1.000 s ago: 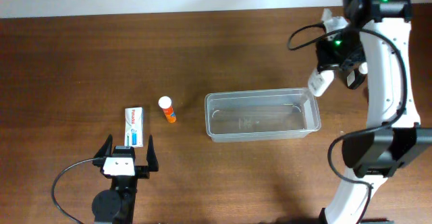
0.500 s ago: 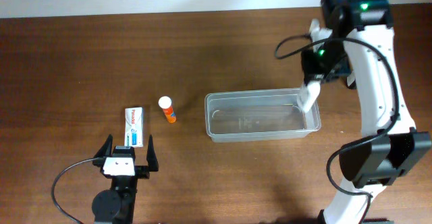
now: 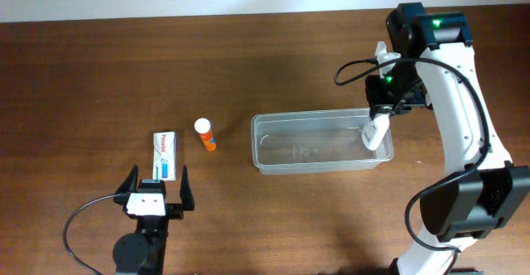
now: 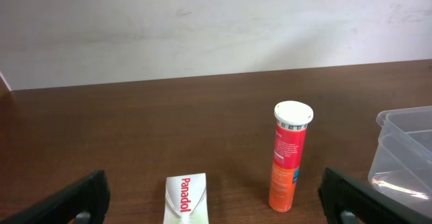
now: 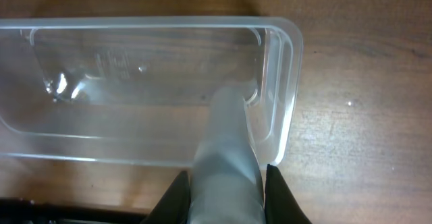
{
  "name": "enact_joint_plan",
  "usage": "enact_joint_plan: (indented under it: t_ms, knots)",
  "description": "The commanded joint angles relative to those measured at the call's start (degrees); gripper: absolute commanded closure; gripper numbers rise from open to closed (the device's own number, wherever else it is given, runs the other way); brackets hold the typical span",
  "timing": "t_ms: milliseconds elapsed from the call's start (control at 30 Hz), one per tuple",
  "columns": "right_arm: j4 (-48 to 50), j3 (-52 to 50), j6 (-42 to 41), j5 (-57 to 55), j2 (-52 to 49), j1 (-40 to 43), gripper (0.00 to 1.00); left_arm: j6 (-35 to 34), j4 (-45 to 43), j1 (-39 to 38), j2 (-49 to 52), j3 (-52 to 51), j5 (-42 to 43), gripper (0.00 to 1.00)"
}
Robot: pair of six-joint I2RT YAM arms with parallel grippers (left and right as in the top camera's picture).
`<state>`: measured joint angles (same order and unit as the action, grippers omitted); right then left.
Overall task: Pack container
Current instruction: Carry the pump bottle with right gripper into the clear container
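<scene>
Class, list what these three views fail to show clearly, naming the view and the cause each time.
The white bottle: right wrist view, blurred by closeness, any label unreadable, near end cut off by the bottom edge.
The Panadol box: left wrist view, cut off by the bottom edge.
The container: left wrist view, cut off by the right edge.
The orange tube: overhead view, print too small to read.

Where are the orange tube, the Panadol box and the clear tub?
orange tube (image 4: 289, 160), left wrist view, middle of its label.
Panadol box (image 3: 166, 156), overhead view, its top face.
clear tub (image 3: 319, 166), overhead view, near wall.
</scene>
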<state>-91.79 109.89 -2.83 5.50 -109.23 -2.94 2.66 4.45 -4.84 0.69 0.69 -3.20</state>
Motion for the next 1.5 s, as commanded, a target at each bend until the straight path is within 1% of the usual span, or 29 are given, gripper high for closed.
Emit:
enact_joint_plan:
  t_ms: [0, 133, 600, 1000, 1067, 1100, 1233, 1300, 1467]
  knots:
    - [1.25, -1.73, -0.28, 0.09, 1.79, -0.46, 0.94, 0.90, 0.15, 0.24, -0.39, -0.15, 0.44, 0.00]
    - [4.33, -4.00, -0.48, -1.57, 1.79, -0.42, 0.94, 0.90, 0.15, 0.24, -0.39, -0.15, 0.44, 0.01]
    - [17.81, -13.84, -1.11, -1.66, 1.79, 0.02, 0.94, 0.90, 0.15, 0.24, -0.39, -0.15, 0.44, 0.01]
    - [23.67, -20.55, -1.11, -1.40, 1.79, 1.84, 0.94, 0.90, 0.15, 0.24, -0.39, -0.15, 0.44, 0.01]
    - [23.93, -20.92, -1.11, -1.40, 1.79, 1.84, 0.93, 0.90, 0.15, 0.24, -0.39, -0.15, 0.44, 0.01]
    - [24.04, -20.96, -1.11, -1.40, 1.79, 1.84, 0.89, 0.90, 0.15, 0.24, -0.39, -0.15, 0.44, 0.00]
    - [24.76, -20.96, -1.11, -1.40, 1.79, 1.84, 0.87, 0.90, 0.15, 0.24, -0.39, -0.15, 0.44, 0.01]
    - [25.00, -20.96, -1.11, -1.40, 1.79, 1.84, 0.80, 0.90, 0.15, 0.24, -0.39, -0.15, 0.44, 0.00]
    - [25.09, -20.79, -1.07, -1.44, 1.81, 1.86, 0.70, 0.90, 0.15, 0.24, -0.39, -0.15, 0.44, 0.01]
